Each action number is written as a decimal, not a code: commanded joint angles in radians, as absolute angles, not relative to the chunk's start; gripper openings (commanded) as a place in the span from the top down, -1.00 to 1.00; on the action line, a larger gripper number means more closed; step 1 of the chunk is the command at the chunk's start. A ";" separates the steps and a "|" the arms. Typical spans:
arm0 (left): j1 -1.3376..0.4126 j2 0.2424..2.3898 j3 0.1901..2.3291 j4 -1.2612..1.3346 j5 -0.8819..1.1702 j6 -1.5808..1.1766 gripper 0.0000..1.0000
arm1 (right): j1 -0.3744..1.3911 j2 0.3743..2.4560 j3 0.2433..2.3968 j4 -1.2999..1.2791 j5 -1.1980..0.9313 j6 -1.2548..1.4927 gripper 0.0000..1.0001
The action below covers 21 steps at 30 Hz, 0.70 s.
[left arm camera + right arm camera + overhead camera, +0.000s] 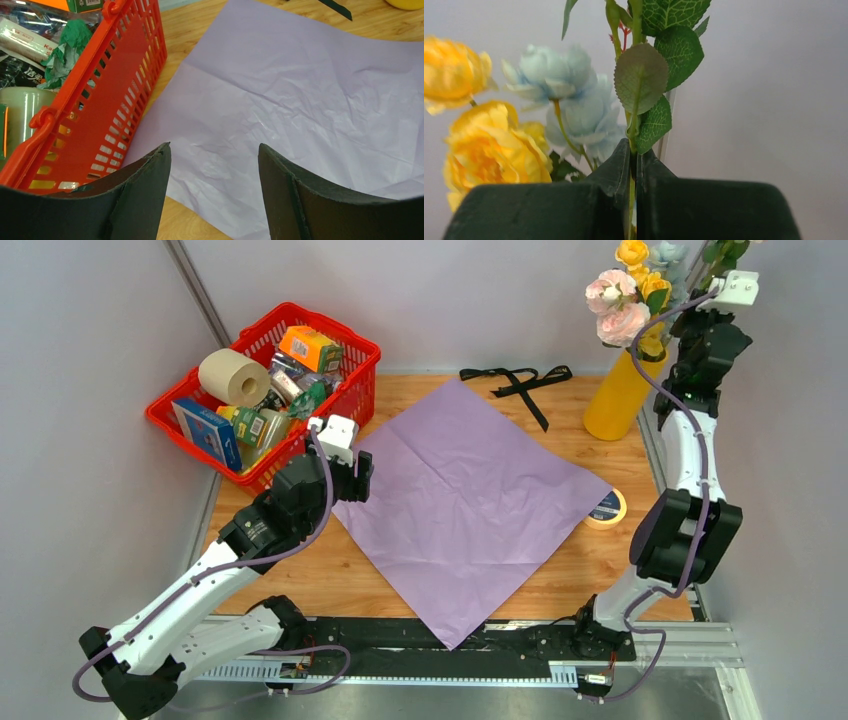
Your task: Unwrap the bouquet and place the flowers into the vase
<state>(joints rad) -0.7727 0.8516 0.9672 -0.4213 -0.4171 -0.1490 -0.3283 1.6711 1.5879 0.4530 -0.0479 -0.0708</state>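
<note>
The bouquet is undone: its lilac wrapping paper [465, 500] [280, 100] lies spread flat on the wooden table, and the black ribbon [520, 382] lies loose behind it. Pink, yellow and pale blue flowers [630, 295] stand in the mustard-yellow vase [622, 395] at the far right. My right gripper [712, 270] [634, 160] is raised beside the blooms, shut on a thin green leafy stem [633, 125]. Yellow blooms [489, 145] and blue blooms [569, 100] sit just left of it. My left gripper [360, 478] [215, 147] hangs open and empty over the paper's left corner.
A red basket [300, 455] [115, 90] full of packets and a beige paper roll [233, 377] stands at the back left, close to my left gripper. A yellow tape ring [607, 508] lies by the paper's right corner. Grey walls close the back and sides.
</note>
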 commanded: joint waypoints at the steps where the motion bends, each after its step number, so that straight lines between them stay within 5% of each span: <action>1: -0.776 0.836 0.963 -0.379 -0.416 -0.130 -0.44 | -0.330 1.695 1.556 0.494 -0.086 -0.052 1.00; 14: -0.776 0.835 0.962 -0.380 -0.416 -0.130 -0.44 | -0.328 1.698 1.394 0.515 -0.106 -0.006 1.00; 21: -0.776 0.830 0.962 -0.380 -0.417 -0.132 -0.44 | -0.328 1.655 1.348 0.509 -0.074 0.023 0.39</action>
